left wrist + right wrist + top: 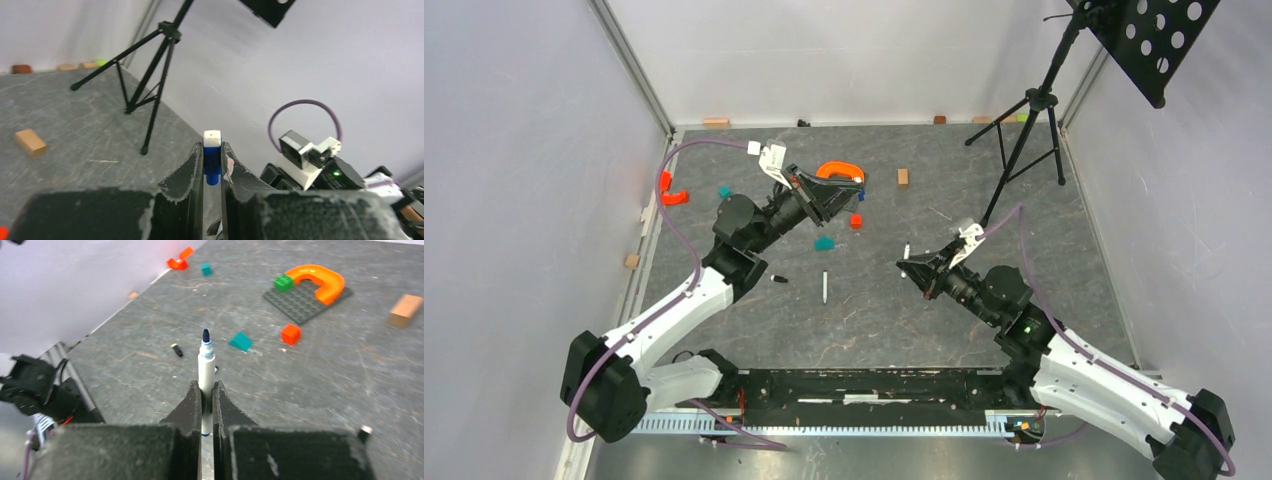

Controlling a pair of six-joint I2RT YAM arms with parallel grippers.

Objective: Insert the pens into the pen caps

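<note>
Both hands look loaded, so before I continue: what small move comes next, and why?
Probably bring the right hand toward the left hand, aiming the pen at the blue cap. Each hand is shut on its part and the pen's dark tip is exposed, but the top view shows them apart.
</note>
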